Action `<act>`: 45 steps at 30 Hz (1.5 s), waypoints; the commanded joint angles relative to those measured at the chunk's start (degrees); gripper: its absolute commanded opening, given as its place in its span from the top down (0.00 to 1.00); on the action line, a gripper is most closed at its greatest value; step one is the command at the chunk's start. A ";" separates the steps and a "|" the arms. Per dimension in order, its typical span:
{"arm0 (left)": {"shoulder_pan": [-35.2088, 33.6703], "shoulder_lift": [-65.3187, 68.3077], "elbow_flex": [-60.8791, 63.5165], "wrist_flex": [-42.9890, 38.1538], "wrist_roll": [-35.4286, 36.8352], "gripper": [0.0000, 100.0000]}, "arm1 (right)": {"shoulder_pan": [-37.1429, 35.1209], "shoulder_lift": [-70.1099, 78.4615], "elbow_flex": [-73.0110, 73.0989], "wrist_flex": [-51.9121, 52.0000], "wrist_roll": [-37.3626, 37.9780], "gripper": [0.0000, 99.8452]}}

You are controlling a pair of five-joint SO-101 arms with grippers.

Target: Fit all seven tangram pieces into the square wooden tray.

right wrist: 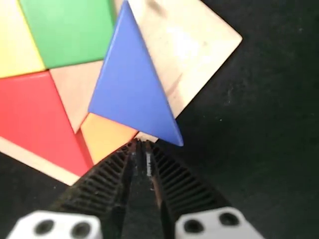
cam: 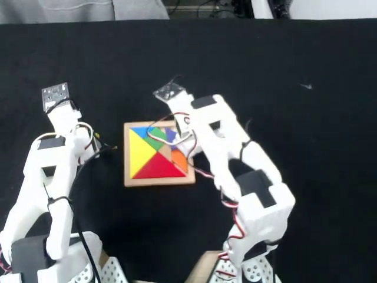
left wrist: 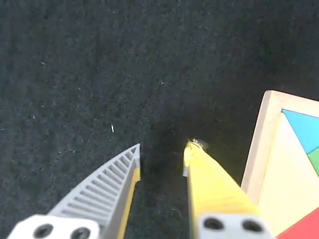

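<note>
Grippers point down: right gripper (right wrist: 141,149) closed above blue triangle (right wrist: 132,94), left gripper (left wrist: 162,152) open beside tray (left wrist: 256,139).

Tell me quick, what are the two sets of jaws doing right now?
Left gripper: open, empty.
Right gripper: shut, empty, near the blue triangle.

We see two white, blocky arms, the left arm (cam: 44,177) and the right arm (cam: 235,153), strung with red, black and white cables (cam: 232,215). Our left tool (left wrist: 162,149) pairs a grey ribbed finger (left wrist: 107,184) with a yellow finger (left wrist: 214,189). Our right tool (right wrist: 141,144) has black ribbed fingers (right wrist: 107,184) on pale mounts with screw holes.
</note>
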 commanded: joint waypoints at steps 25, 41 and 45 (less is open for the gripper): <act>-0.31 -1.14 -0.13 -0.97 0.26 0.85 | 0.70 11.21 -27.74 8.53 -0.26 0.99; -0.48 -1.14 -0.13 -0.97 0.26 0.85 | 4.31 12.00 -41.80 15.03 -0.26 0.99; -0.57 -1.14 -0.13 -0.97 0.26 0.85 | 3.69 12.00 -41.10 14.07 5.36 0.93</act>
